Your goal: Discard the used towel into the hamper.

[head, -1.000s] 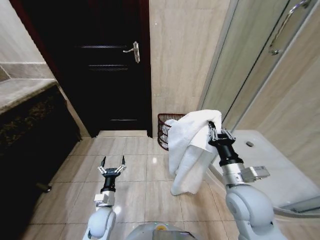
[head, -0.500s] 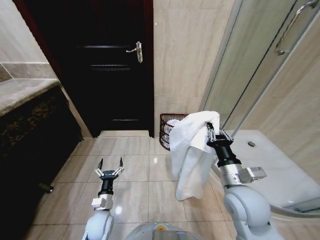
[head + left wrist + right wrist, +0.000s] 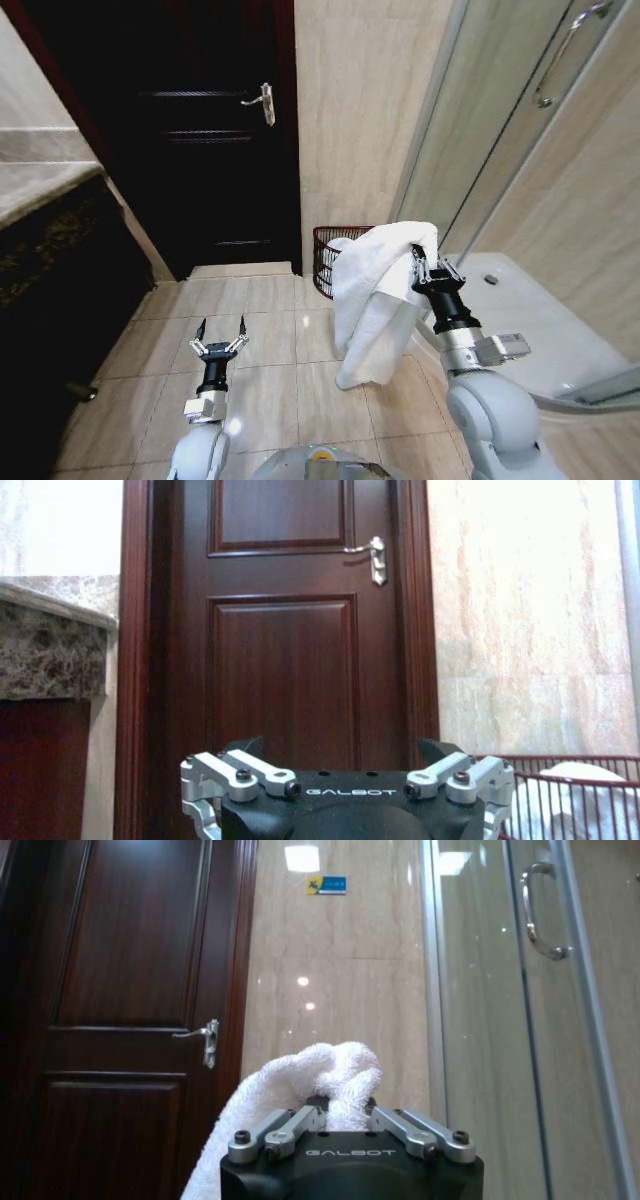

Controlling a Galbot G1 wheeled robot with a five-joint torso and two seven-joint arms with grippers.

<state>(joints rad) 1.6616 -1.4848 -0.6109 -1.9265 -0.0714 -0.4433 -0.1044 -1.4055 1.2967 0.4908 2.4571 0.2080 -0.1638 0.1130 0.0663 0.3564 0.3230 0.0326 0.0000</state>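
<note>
A white towel (image 3: 375,290) hangs in long folds from my right gripper (image 3: 426,262), which is shut on its top edge; the right wrist view shows the bunched towel (image 3: 300,1087) rising between the fingers. Behind the towel, against the tiled wall by the door, stands the hamper (image 3: 328,252), a dark reddish-brown wire basket, partly hidden by the cloth. Its rim (image 3: 570,769) shows in the left wrist view with something white inside. My left gripper (image 3: 220,336) is held level and open, low over the floor tiles, well to the left of the hamper.
A dark wooden door (image 3: 200,130) with a metal handle (image 3: 262,102) fills the wall ahead. A dark stone-topped vanity (image 3: 45,240) runs along the left. The glass shower door (image 3: 520,120) and its raised white base (image 3: 540,330) close off the right.
The whole picture has shifted a little, so the camera has moved. The towel stays in my right gripper, and the left arm keeps its pose.
</note>
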